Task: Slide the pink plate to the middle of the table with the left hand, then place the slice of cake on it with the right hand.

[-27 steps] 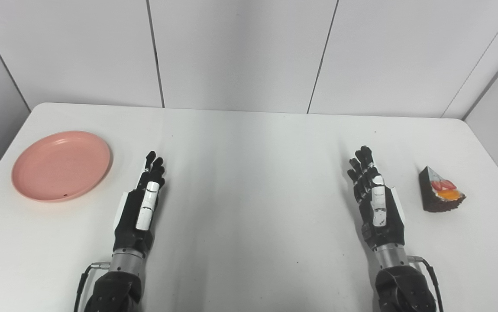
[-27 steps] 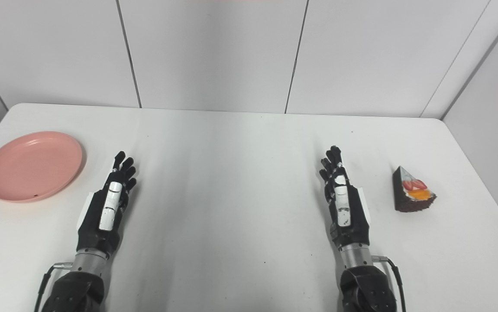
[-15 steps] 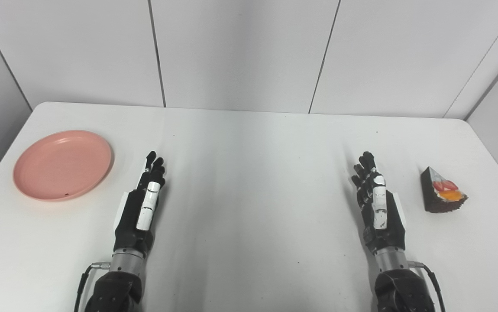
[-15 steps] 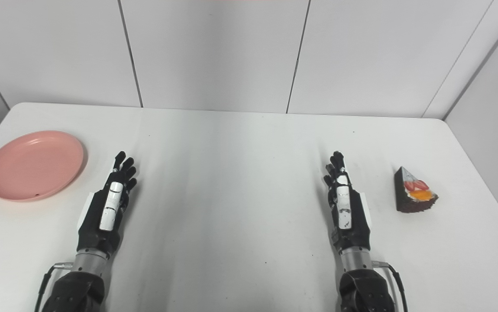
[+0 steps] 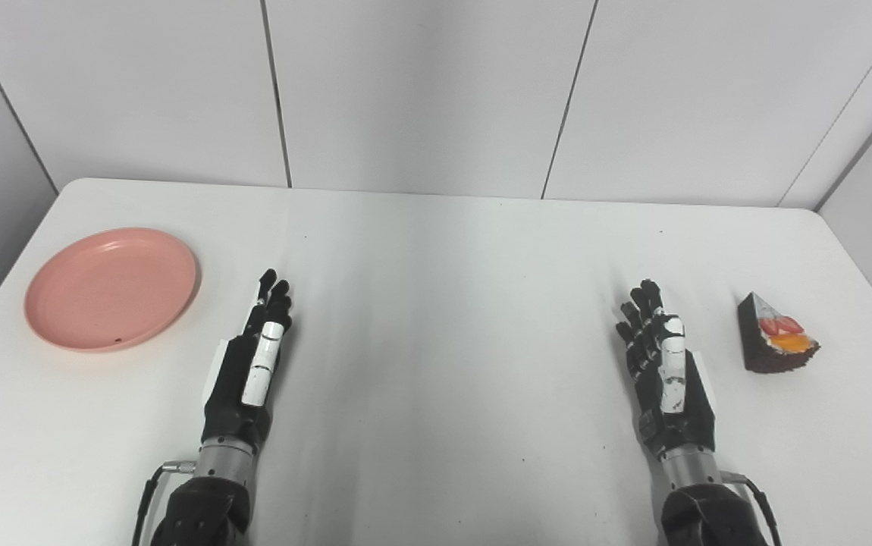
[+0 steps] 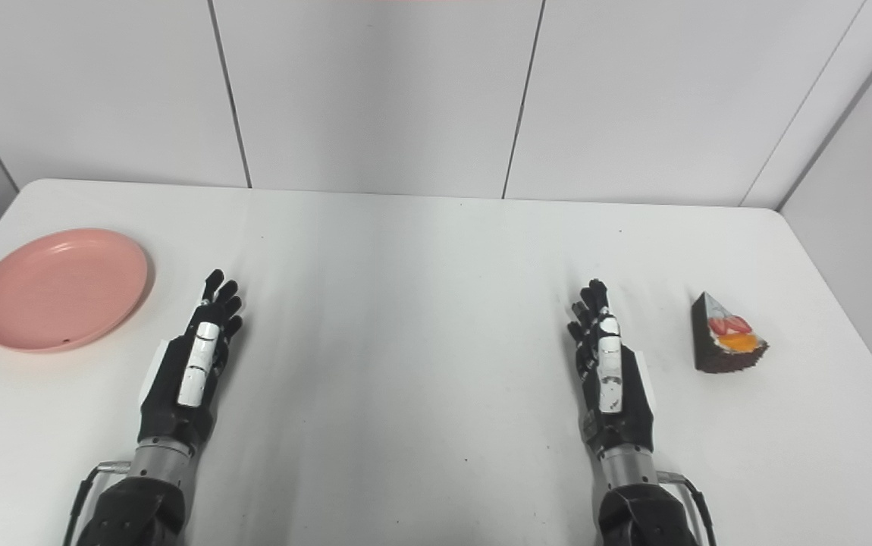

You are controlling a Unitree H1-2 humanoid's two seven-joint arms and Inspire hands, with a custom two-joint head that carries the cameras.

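the pink plate (image 5: 111, 288) lay at the far left of the white table (image 5: 443, 250), bare and untouched. the slice of cake (image 5: 773, 343) sat at the right edge, topped with what looked like strawberry and orange. the left hand (image 5: 248, 364) rested near the plate, well apart from it, fingers straight and holding nothing. the right hand (image 5: 666, 377) was beside the cake, not touching, fingers loosely spread, empty too.
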